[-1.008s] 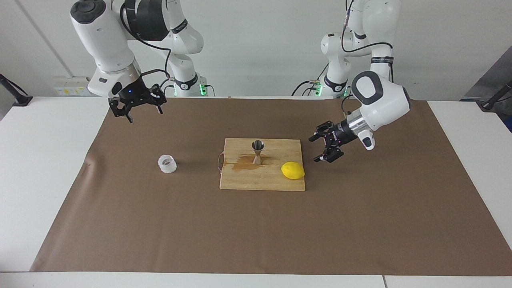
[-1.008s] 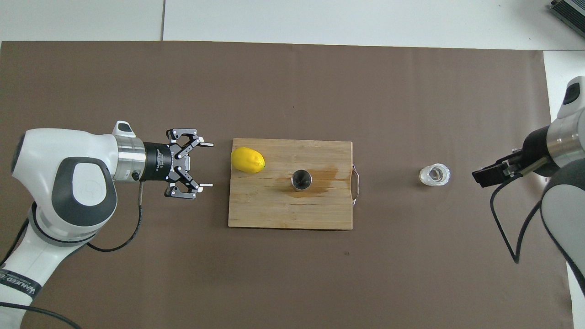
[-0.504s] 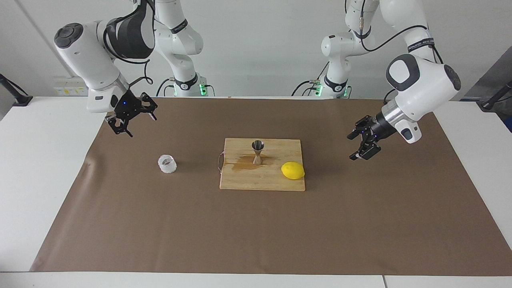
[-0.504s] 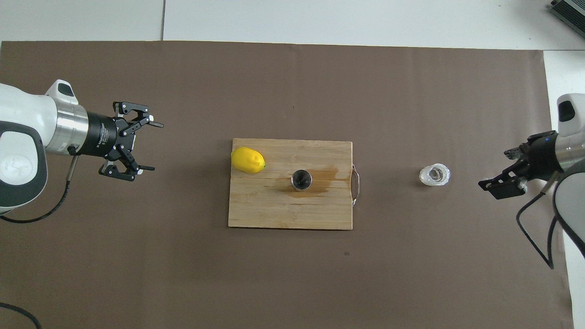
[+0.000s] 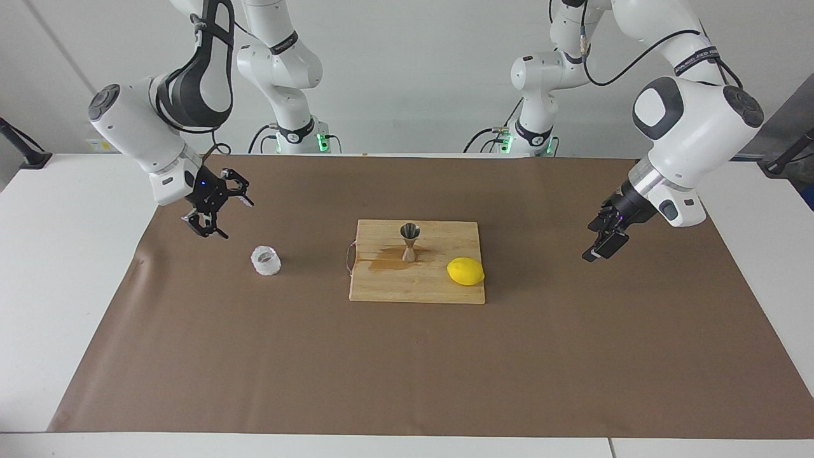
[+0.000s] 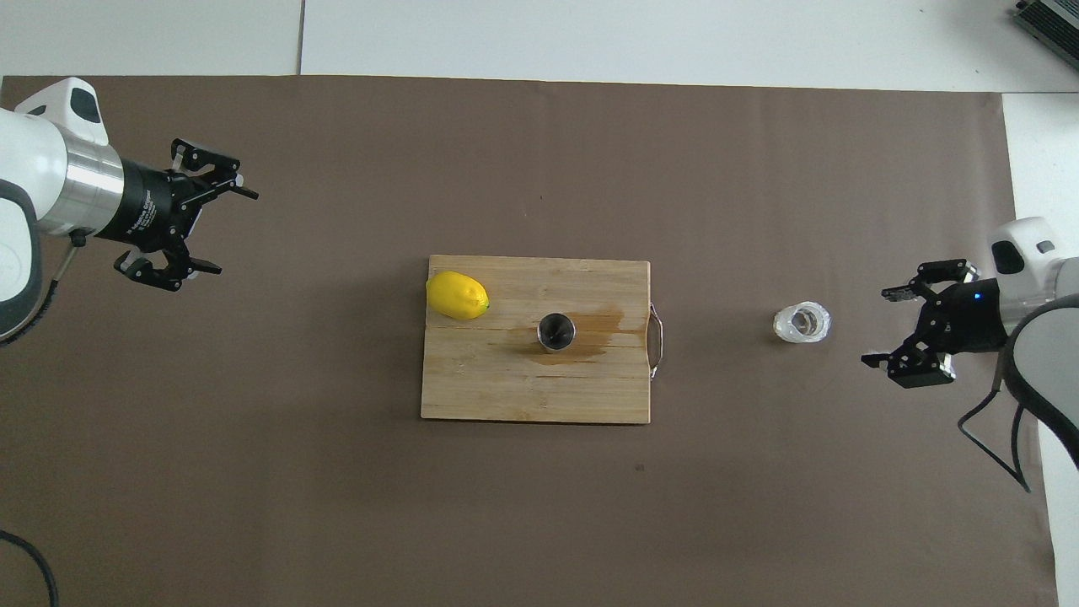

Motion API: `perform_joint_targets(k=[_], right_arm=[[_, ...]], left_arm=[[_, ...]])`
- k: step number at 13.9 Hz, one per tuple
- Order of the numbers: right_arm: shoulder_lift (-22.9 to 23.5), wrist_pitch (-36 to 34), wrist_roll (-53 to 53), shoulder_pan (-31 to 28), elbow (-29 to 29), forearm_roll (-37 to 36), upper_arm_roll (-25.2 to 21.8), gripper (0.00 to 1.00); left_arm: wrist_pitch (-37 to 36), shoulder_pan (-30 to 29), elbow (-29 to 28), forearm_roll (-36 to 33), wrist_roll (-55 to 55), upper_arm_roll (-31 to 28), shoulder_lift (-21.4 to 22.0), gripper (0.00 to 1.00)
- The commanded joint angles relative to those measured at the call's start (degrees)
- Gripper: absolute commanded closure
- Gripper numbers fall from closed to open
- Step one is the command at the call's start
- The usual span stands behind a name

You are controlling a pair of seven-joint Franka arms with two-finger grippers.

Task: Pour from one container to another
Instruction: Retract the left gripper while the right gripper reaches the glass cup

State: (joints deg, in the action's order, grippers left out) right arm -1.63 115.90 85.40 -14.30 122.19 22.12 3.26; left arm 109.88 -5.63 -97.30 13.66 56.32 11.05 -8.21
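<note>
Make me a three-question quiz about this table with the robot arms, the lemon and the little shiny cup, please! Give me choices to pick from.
1. Where does the jigger stand?
A. on the wooden board
B. on the brown mat
C. in a gripper

2. What colour is the lemon?
A. green
B. yellow
C. red

3. What is the right gripper doing?
A. squeezing the lemon
B. tipping the translucent cup
C. open, holding nothing

Answers:
1 A: the jigger stands upright on the board, on a wet stain.
2 B: the lemon is yellow and lies on the board's corner.
3 C: its fingers are spread above the mat beside the translucent cup, apart from it. The left gripper is open too, over the mat at the left arm's end.
</note>
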Motion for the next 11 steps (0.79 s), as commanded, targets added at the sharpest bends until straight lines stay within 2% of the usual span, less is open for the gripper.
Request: perform_joint_targets(k=[1,3,5,11], right_arm=[[1.88,2.66,9.23,-2.04,1.73,4.32,0.43,0.0],[3.91,4.33,15.04,-2.75,1.73,8.7,0.43,0.0],[5.66,6.17,19.09,-2.83,1.73,9.51,0.43,0.0],[9.8,10.67,26.66,-2.83,2.79,12.86,0.52,0.0]], left_arm=[[-1.86,-0.34,4.22,-4.59,-6.46,-0.23,-0.93,0.0],[-1.77,-0.25,5.1,-7.41,-11.03,-0.23,-0.93,0.0],[-1.95,-0.34,6.33,-9.69,-17.7,-0.23,-0.58,0.0],[-2.12,-0.43,8.71,-11.9,-46.16,-2.25,0.74,0.0]])
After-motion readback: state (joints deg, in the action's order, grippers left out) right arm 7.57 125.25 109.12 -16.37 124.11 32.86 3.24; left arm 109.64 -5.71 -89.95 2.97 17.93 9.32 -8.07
